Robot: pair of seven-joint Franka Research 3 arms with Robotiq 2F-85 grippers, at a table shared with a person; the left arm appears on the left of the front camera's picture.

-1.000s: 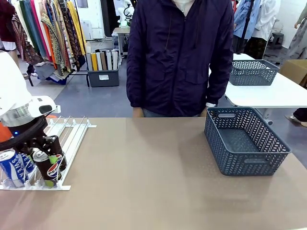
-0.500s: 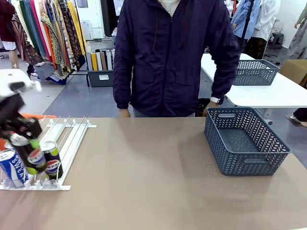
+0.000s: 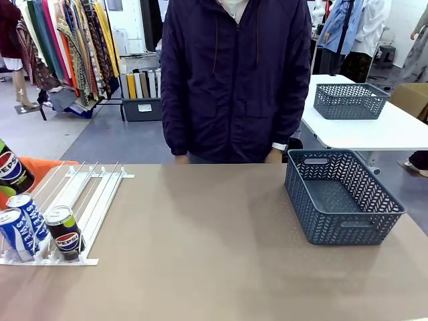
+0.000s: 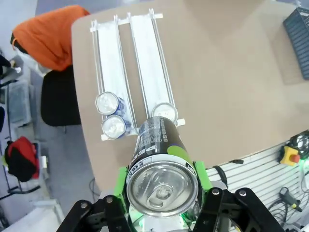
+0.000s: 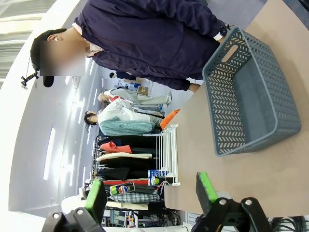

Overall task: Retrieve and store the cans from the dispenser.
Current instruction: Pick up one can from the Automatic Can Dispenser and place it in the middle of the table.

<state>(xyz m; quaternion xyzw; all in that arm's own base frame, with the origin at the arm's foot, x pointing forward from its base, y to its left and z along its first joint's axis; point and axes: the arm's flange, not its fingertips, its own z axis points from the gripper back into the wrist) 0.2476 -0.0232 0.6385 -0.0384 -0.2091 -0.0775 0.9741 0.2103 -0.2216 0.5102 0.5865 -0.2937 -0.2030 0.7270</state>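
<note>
Brown table [image 3: 214,267] here, two things sitting on it: the white railed dispenser [image 3: 100,194] along the left edge, and well apart on the right, a dark grey lattice basket [image 3: 354,229], upright.

Glossy metal can [image 4: 161,181], matt table [image 3: 200,261], plastic basket [image 3: 342,231].

Black left tool [image 4: 161,186] with bright green pads [image 4: 200,178]; person [image 3: 234,80] in dark navy zip jacket.
</note>
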